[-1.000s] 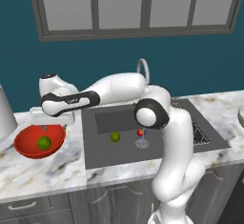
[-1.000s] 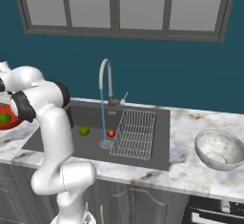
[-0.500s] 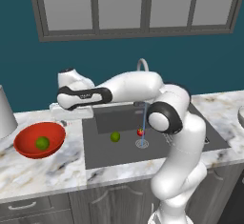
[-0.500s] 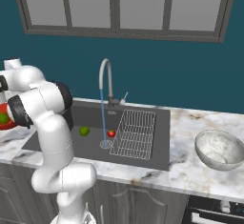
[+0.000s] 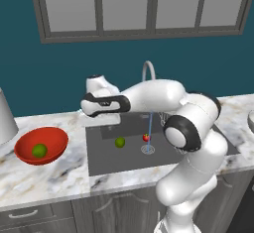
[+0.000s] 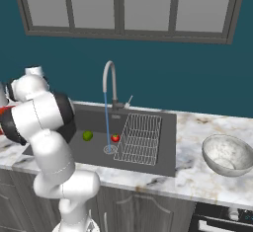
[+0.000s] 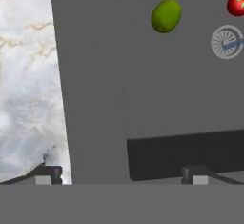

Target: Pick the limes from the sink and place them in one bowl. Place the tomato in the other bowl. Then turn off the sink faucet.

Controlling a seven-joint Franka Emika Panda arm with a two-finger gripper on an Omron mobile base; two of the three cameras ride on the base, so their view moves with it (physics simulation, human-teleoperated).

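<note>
The hand [image 7: 121, 173] is wide open and empty, above the sink's [image 5: 106, 155] left edge. One lime [image 5: 39, 150] lies in the red bowl [image 5: 52, 135] on the counter [image 5: 54, 177] left of the sink. The other lime [image 5: 119, 142] and the tomato [image 5: 146, 138] lie in the sink near the drain [image 7: 227, 42], water running from the faucet [image 6: 109, 80]. The grey bowl [image 6: 228, 155] sits at the counter's right end

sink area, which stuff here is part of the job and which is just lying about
Job: lime in the sink, lime in the red-orange bowl, red-orange bowl, tomato, grey-white bowl, running faucet, sink, open gripper.

Lying about: wire rack, pale object left of the red bowl.
</note>
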